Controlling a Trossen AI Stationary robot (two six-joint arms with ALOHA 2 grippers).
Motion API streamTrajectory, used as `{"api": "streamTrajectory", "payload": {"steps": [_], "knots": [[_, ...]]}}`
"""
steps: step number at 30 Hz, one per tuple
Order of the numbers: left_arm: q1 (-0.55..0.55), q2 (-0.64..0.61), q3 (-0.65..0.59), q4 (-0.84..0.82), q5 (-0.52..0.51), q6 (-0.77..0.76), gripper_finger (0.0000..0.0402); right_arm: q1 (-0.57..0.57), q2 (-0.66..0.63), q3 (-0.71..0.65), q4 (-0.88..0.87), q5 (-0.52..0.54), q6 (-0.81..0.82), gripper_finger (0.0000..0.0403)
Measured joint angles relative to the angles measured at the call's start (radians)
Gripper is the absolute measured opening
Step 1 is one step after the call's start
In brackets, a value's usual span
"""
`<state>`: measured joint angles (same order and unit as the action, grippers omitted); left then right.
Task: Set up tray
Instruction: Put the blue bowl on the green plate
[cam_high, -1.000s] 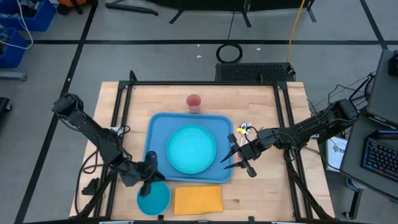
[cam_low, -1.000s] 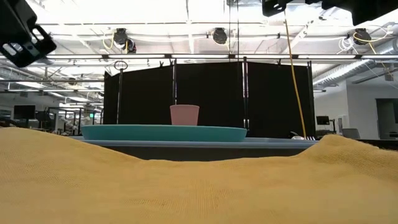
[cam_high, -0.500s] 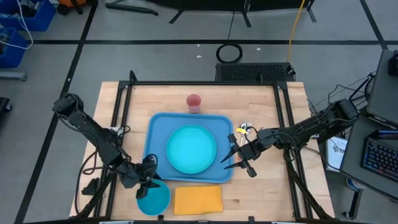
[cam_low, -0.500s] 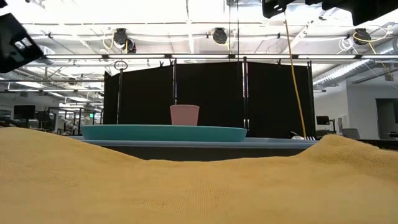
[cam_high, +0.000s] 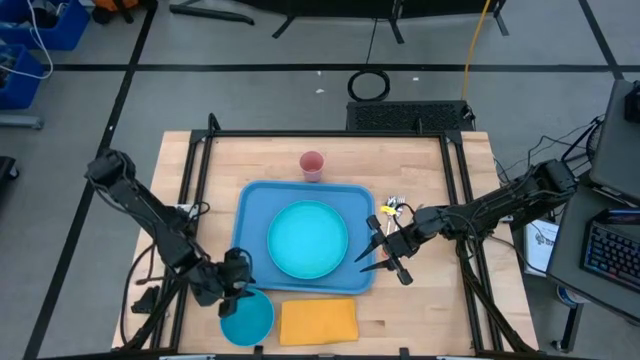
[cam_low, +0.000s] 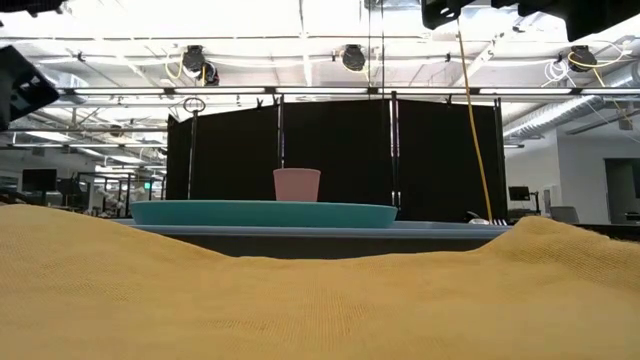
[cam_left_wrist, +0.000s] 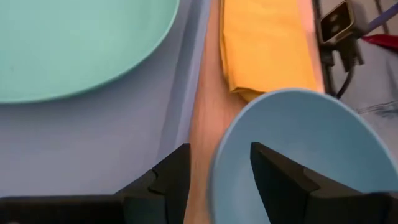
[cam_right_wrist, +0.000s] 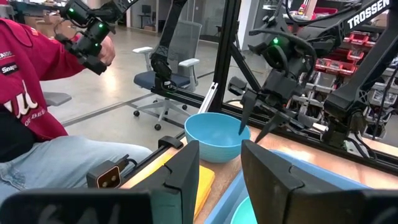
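The tray (cam_high: 304, 240) lies mid-surface (cam_high: 450, 310) holding a plate (cam_high: 307, 239), while the left pincer (cam_high: 236, 281) hangs released over a bowl (cam_high: 247, 318) beside a napkin (cam_high: 318, 321), and the right pincer (cam_high: 372, 244), released, hovers at the tray's right rim.

Pink cup (cam_high: 312, 165) upper centre of the wooden table (cam_high: 430, 170), round teal plate (cam_high: 307, 238) mid-frame, blue bowl (cam_high: 247, 318) lower left, orange napkin (cam_high: 318, 321) beside it, cutlery (cam_high: 395, 208) right of centre
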<state>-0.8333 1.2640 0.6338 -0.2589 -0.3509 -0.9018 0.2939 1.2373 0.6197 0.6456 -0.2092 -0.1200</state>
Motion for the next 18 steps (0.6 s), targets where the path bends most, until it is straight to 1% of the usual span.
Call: {"api": "streamTrajectory", "payload": {"steps": [7, 15, 18], "knots": [[0.0, 0.058, 0.0, 0.009, 0.009, -0.024, 0.017, 0.0, 0.0, 0.0, 0.0, 0.0, 0.0, 0.011], [0.0, 0.066, 0.0, 0.031, 0.019, -0.028, 0.017, 0.0, 0.0, 0.0, 0.0, 0.001, -0.001, 0.011], [0.0, 0.072, 0.0, 0.022, 0.022, -0.027, 0.0161, 0.0, 0.0, 0.0, 0.0, 0.001, -0.002, 0.011]]}}
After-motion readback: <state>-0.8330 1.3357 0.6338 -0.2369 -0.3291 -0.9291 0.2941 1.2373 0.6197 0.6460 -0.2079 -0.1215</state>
